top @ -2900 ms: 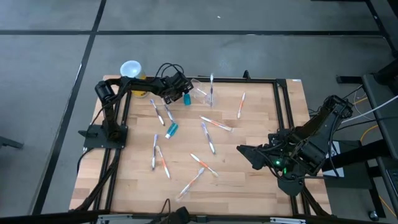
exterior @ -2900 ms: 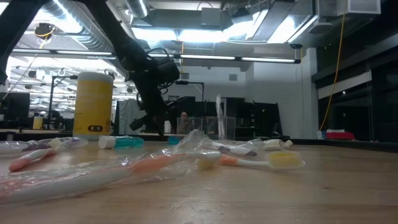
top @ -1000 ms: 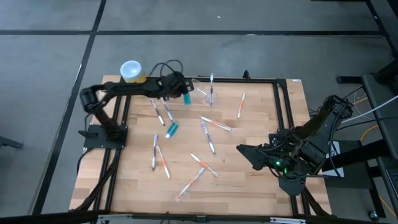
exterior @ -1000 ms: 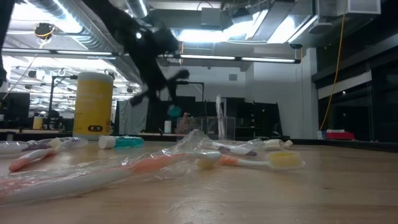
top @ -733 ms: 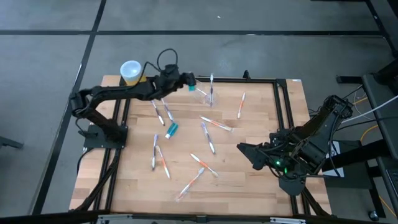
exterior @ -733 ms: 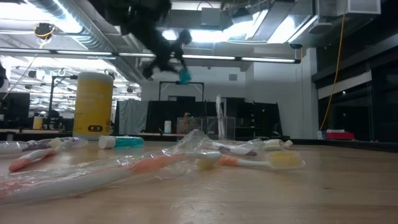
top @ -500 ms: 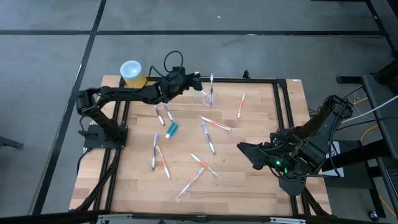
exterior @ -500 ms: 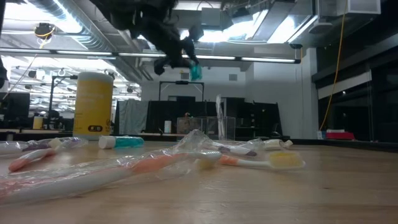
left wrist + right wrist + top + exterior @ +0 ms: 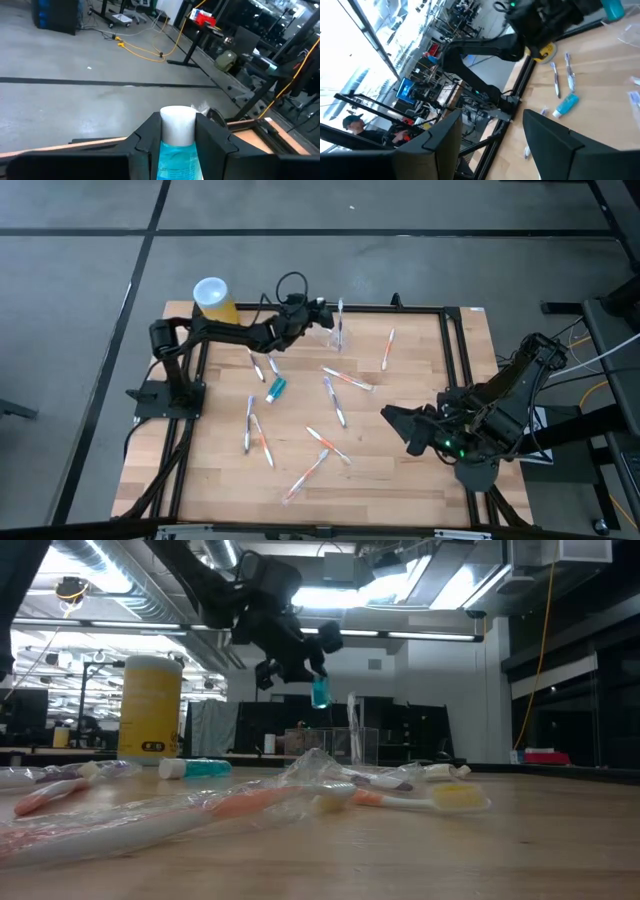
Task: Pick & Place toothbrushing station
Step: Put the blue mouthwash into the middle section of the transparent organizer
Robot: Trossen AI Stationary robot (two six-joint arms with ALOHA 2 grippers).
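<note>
- Since the earlier frames, the left gripper (image 9: 318,668) has swung up off the wood and out toward the far middle of the table, and it now hangs in the air clamped on a small teal tube (image 9: 320,691) with a white cap.
- The toothbrushing station (image 9: 322,330), a clear low-walled holder, sits at the table's far edge, just below and beside that raised gripper; one toothbrush (image 9: 340,320) stands upright by it.
- Judging from this, the tube is about to be lowered into the holder, so the step in hand is the placing.
- A second teal tube (image 9: 277,388) and wrapped toothbrushes (image 9: 335,380) lie scattered on the wooden table (image 9: 420,490), well apart from the holder.
- The right gripper (image 9: 392,420) waits high at the table's right side, fingers spread and empty.
</note>
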